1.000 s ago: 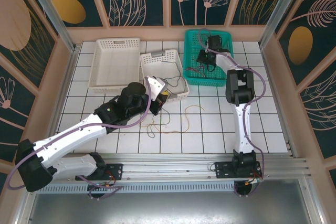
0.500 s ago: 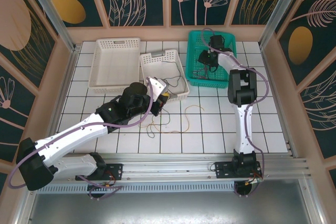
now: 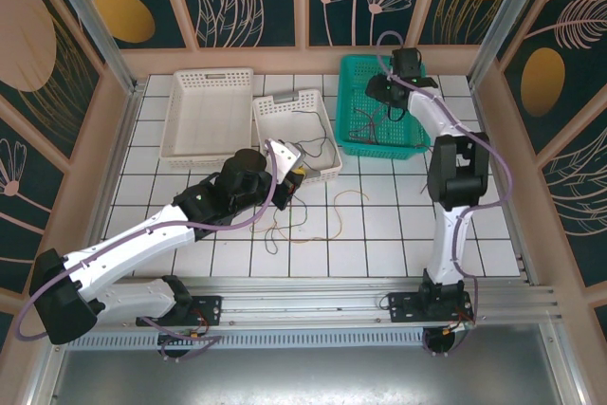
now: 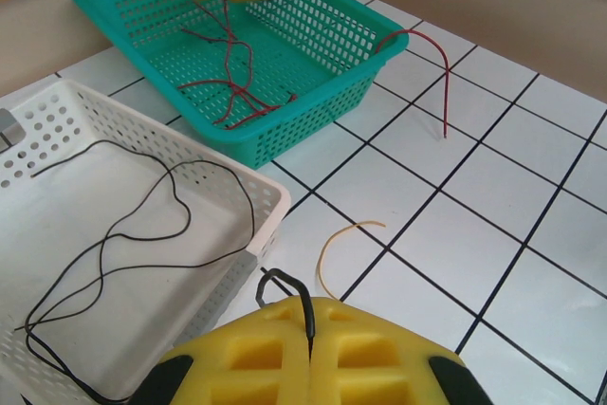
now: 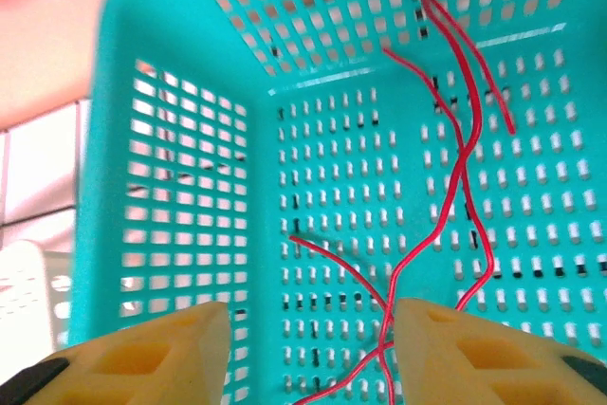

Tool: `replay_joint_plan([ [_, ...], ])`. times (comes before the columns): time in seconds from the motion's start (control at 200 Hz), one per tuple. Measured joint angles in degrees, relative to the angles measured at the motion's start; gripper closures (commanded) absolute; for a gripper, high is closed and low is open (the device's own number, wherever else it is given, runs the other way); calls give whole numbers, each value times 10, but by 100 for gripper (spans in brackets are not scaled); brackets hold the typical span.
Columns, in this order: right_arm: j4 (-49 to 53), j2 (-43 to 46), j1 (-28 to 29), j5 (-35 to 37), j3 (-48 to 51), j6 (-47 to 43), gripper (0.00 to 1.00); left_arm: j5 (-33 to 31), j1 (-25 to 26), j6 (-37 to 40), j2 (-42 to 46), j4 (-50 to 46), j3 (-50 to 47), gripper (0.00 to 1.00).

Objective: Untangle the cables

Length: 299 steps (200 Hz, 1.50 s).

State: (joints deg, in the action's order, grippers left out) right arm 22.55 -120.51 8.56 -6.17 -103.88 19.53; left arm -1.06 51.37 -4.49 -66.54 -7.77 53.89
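Observation:
My left gripper (image 4: 310, 331) is shut on a thin black cable (image 4: 286, 282), raised beside the small white basket (image 4: 270, 198). More black cable (image 4: 142, 225) lies looped inside that basket. A pale yellowish cable (image 4: 327, 251) curls on the tiles just ahead. From above, the left gripper (image 3: 288, 174) sits at the basket's near corner, with thin tangled cables (image 3: 285, 225) on the table below it. My right gripper (image 5: 308, 329) hangs open over the teal basket (image 5: 171, 187), nothing between its fingers. Red cables (image 5: 455, 187) lie on the basket floor. One red cable (image 4: 432, 59) droops over the rim.
A large white basket (image 3: 213, 74) stands at the back left, touching the small one (image 3: 285, 99). The teal basket (image 3: 379, 151) is at the back, right of centre, with the right gripper (image 3: 391, 92) above it. Wooden walls close off the table's back and sides.
The right gripper has opened and swung toward the teal basket's far right corner, leaving the red cables inside. The basket slid slightly right. The left arm has held still.

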Motion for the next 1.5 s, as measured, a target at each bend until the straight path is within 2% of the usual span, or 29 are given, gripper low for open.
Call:
replay_joint_plan([
  [0.125,-23,58,0,17,58,9,50,2,0,0,0,-1,0,100],
  [0.43,-91,317,-1,79,389,49,47,6,-1,0,0,-4,0,100],
  [0.701,-108,499,-8,164,540,53,45,12,-1,0,0,-4,0,100],
  [0.806,-108,525,-16,184,573,55,46,13,-1,0,0,-4,0,100],
  [1.131,-132,528,-40,212,674,81,49,12,-1,0,1,-4,0,100],
  [1.496,-198,543,-72,224,719,86,51,12,-1,0,1,-4,0,100],
])
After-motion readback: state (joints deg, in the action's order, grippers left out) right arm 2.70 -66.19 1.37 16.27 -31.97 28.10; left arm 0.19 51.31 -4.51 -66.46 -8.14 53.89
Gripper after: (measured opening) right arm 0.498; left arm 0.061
